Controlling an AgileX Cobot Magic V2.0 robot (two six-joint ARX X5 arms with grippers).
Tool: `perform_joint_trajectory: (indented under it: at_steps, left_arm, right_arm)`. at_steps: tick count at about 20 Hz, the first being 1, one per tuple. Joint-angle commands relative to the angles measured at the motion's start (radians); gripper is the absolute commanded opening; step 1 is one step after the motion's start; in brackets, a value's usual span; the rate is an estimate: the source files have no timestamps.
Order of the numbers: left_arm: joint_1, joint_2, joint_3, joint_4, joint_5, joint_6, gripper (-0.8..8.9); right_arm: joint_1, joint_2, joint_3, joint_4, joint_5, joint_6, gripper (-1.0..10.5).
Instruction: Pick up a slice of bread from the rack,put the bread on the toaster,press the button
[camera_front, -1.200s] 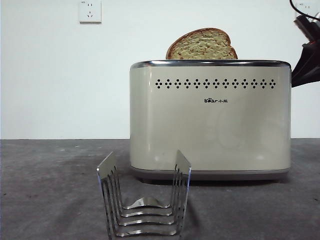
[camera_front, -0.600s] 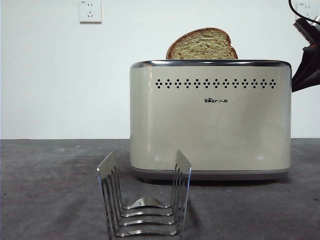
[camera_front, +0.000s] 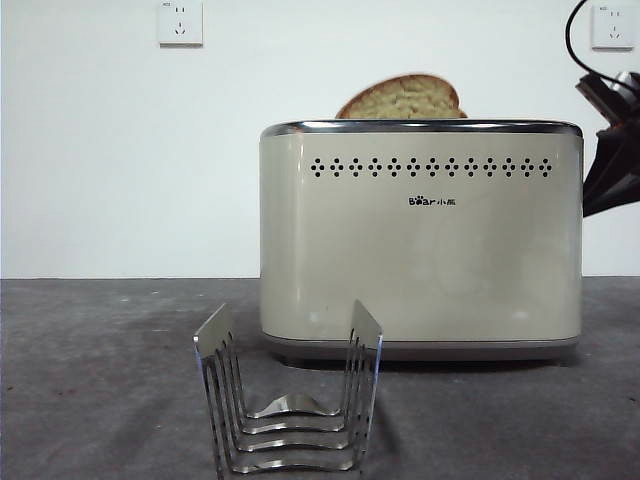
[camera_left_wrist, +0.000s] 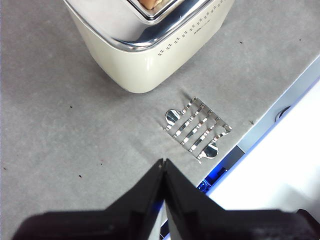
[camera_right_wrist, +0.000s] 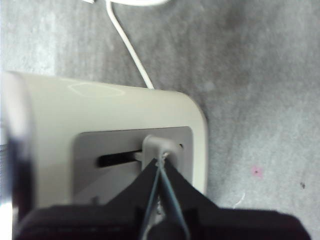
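The cream toaster (camera_front: 420, 240) stands mid-table. The slice of bread (camera_front: 403, 99) sits in its top slot, only its domed top showing above the chrome rim. The steel rack (camera_front: 288, 400) stands in front of the toaster with nothing in it. My right gripper (camera_right_wrist: 161, 161) is shut, its tips touching the grey lever (camera_right_wrist: 156, 146) on the toaster's end panel (camera_right_wrist: 135, 160); in the front view it shows as a dark shape (camera_front: 612, 150) at the toaster's right end. My left gripper (camera_left_wrist: 163, 162) is shut and empty, high above the rack (camera_left_wrist: 198, 129) and the toaster (camera_left_wrist: 145, 45).
A white power cord (camera_right_wrist: 127, 45) runs across the grey table (camera_front: 100, 380) behind the toaster. Two wall sockets (camera_front: 180, 22) are on the white wall. The table's edge (camera_left_wrist: 272, 117) lies close beside the rack.
The bread has sunk lower into the toaster slot. My right gripper has moved down at the toaster's right end.
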Motion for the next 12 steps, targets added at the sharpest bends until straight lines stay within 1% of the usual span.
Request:
perform_joint_trajectory:
  at_steps: [1,9,12]
  left_arm:
    - [0.003,-0.001,-0.005,0.002,-0.003,-0.005,-0.08]
    - [0.003,-0.001,-0.005,0.002,-0.003,-0.006,-0.08]
    - [0.003,-0.001,-0.005,0.002,-0.003,-0.006,-0.08]
  right_arm:
    - [0.002,0.054,-0.013,-0.012,0.018,-0.008,-0.1]
    - [0.002,0.139,-0.013,-0.028,0.022,-0.007,-0.1]
    - [0.002,0.172,-0.013,-0.031,0.045,-0.005,-0.1]
